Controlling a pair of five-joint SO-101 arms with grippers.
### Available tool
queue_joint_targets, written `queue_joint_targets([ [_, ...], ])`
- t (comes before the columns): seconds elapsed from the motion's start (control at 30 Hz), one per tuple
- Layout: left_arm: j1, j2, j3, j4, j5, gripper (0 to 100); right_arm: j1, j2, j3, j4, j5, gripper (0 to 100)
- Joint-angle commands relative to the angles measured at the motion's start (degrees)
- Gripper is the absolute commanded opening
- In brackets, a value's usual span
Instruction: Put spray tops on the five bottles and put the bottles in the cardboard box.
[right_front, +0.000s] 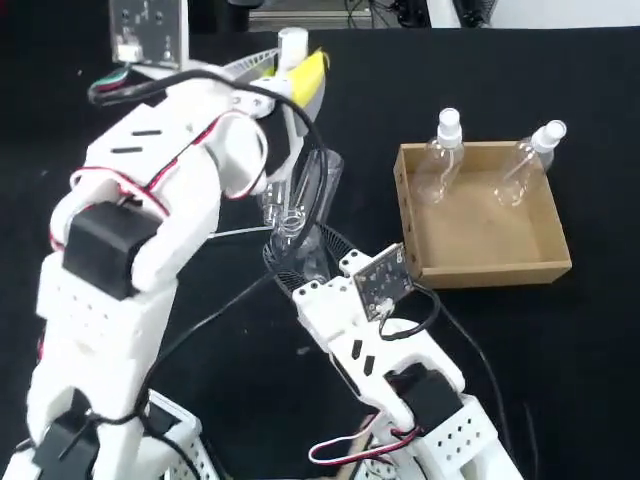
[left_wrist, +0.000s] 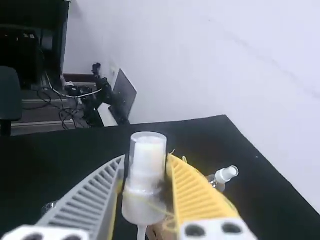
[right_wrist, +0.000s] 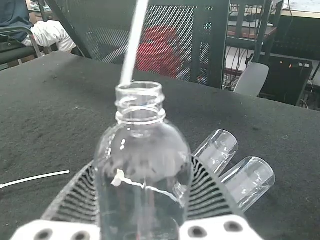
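Alignment decides this step: the left end effector (left_wrist: 145, 164) grips a white spray top with a clear cap (left_wrist: 146, 175), upper centre of the high view. Its thin dip tube (right_wrist: 131, 45) ends at the mouth of the clear plastic bottle (right_wrist: 142, 170), clamped upright in the right end effector (right_wrist: 144, 167) at mid-frame. I'd centre the tube over the neck before lowering, then twist.

Five bottles: one held, two uncapped bottles (right_wrist: 216, 150) lying on the black surface (right_front: 560, 380), two capped bottles (right_front: 440, 160) in the brown cardboard box (right_front: 480, 268), right of centre. At least four spray tops: one held, two fitted, one lying on the black surface.
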Motion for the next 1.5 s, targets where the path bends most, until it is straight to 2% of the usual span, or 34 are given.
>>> queue_joint_targets([
  [0.0,0.0,-4.6,4.7,-3.7,0.6,4,0.9,-1.2,-0.6,-0.4,-0.2,1.0],
  [0.2,0.0,-9.0,18.2,-18.0,0.6,4,1.0,-1.2,-0.6,-0.4,-0.2,1.0],
  [0.33,0.0,-14.0,26.8,-22.6,0.6,4,1.1,-1.2,-0.6,-0.4,-0.1,1.0],
  [0.47,-0.1,-19.4,32.1,-22.9,0.6,4,0.9,-1.2,-0.4,-0.4,0.2,2.8],
  [0.73,-0.1,-22.1,35.9,-22.8,0.6,4,1.1,-1.2,0.4,-0.4,0.2,14.2],
  [0.93,0.0,-22.6,40.1,-23.0,0.7,4,1.1,-1.2,0.3,-0.4,-0.1,10.5],
  [1.07,0.0,-22.6,42.2,-23.0,0.7,4,1.1,-1.2,0.1,-0.4,-0.2,0.7],
  [1.47,0.0,-22.7,42.2,-22.7,0.7,4,1.1,-1.2,-2.9,-2.9,-0.2,1.1],
])
